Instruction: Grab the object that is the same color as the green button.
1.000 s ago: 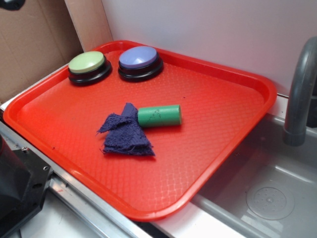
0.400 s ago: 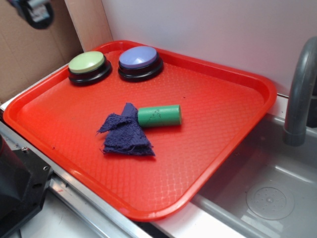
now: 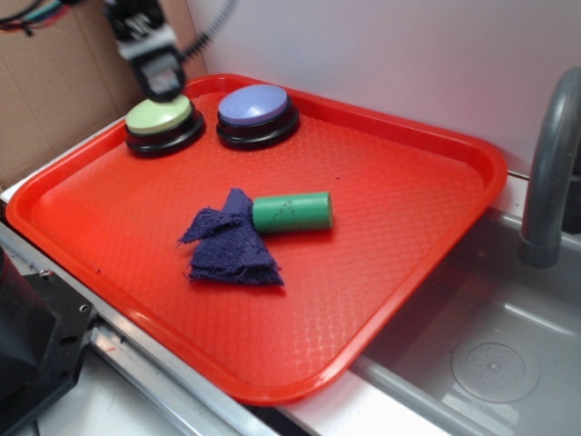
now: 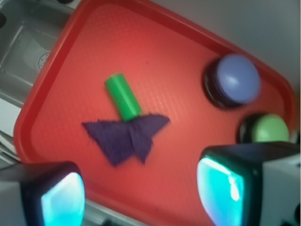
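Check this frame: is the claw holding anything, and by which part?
Nothing is held. The claw is open high above the tray; the green cylinder lies untouched.

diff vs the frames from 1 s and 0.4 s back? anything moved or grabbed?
Only the arm moved: the gripper has come in from the top-left corner and now hangs high above the tray. Its jaws are apart in the wrist view and hold nothing. The green cylinder, the dark blue cloth, the blue-purple button and the red tray stayed where they were.
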Controlling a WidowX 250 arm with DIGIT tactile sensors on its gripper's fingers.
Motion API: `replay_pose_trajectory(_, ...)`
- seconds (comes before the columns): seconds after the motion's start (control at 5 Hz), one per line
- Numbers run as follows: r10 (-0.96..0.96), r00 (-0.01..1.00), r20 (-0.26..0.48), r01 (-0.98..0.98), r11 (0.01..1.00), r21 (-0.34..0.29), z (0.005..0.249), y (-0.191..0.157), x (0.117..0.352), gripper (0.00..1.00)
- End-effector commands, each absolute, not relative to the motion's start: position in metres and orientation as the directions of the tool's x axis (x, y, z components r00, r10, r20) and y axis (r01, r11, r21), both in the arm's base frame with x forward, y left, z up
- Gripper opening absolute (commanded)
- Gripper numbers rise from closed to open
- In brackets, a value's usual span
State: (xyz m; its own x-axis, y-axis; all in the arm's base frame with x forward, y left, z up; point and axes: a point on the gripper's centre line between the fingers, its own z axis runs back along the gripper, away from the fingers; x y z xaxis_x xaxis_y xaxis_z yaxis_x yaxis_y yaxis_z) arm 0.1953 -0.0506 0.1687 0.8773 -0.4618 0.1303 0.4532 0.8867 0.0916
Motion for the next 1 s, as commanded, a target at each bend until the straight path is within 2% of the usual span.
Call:
replay_pose_trajectory(0.0,-0.604,0.771,0.201,0.6,0.795,0.088,0.124,-0.08,0.231,1.0)
replay_pose_trajectory(0.4,-0.647,0.741,0.178,0.647,0.76,0.071,0.067,-0.091,0.247,1.0)
replay_pose_trajectory(0.6,-0.663,0.737,0.132,0.666,0.745,0.027,0.046,-0.093,0.248,1.0)
replay_pose_trajectory(0.8,-0.651,0.752,0.109,0.654,0.757,0.009,0.035,-0.092,0.247,1.0)
